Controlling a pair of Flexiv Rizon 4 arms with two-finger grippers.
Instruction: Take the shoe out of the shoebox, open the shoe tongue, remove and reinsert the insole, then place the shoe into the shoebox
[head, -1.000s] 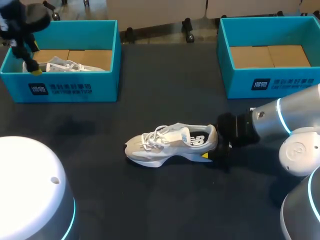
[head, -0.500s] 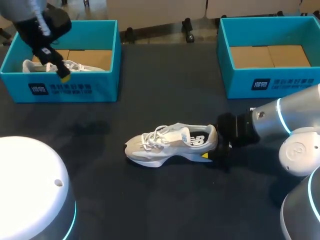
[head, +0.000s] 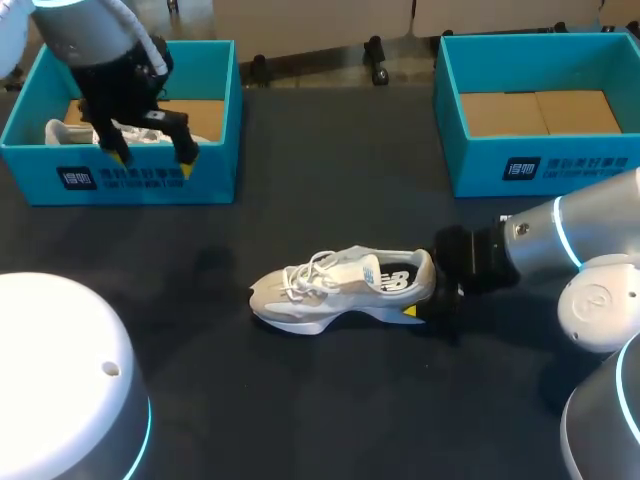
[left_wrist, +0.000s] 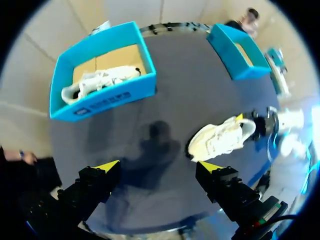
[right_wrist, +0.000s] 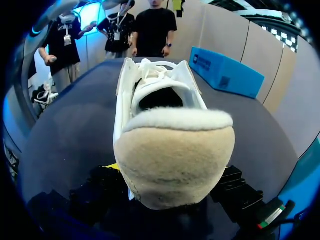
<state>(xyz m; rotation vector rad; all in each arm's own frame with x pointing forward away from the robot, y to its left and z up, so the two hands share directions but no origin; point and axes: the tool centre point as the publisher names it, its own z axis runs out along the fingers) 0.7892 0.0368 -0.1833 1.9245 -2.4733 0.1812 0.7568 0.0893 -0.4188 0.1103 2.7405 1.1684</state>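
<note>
Clamping the shoe (head: 340, 288) heel, right gripper (head: 422, 292); left gripper (left_wrist: 159, 166) spread wide in wrist view.

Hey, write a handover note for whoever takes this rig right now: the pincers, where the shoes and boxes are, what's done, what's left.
Left pincer: open, holding nothing, above the front wall of the left shoebox, which holds a second shoe.
Right pincer: shut on the heel of the shoe, which stands on its sole on the table.
Right shoebox: only its cardboard floor shows.
Done: shoe out of its box.
Left: open the tongue, pull and reinsert the insole, box the shoe.
</note>
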